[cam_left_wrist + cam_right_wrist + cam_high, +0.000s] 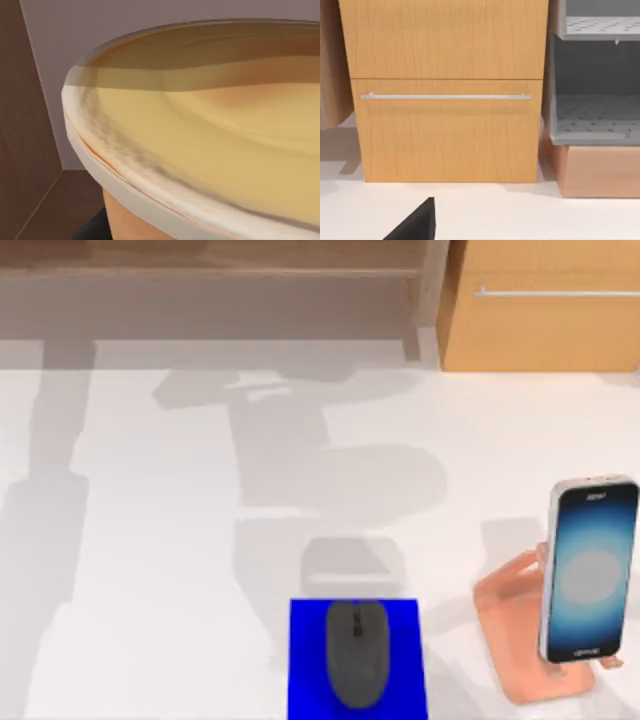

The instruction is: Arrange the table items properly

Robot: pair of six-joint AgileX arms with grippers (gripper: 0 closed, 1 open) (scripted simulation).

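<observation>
The dark grey mouse lies on the flat blue pad at the table's front middle. The smartphone, its screen glowing blue, leans upright on the salmon-pink stand at the front right. In the left wrist view the orange cup is very close. Its cream-yellow top spreads across the picture and its orange body is below, with wall and wood behind it. My left gripper is shut on the cup, and a dark finger sits against its side. A dark part of my right gripper hangs over the white table, facing a cabinet.
A wooden drawer cabinet with a metal handle stands at the back right, with grey shelves beside it. A brown shelf unit runs along the back. Arm shadows fall across the white table.
</observation>
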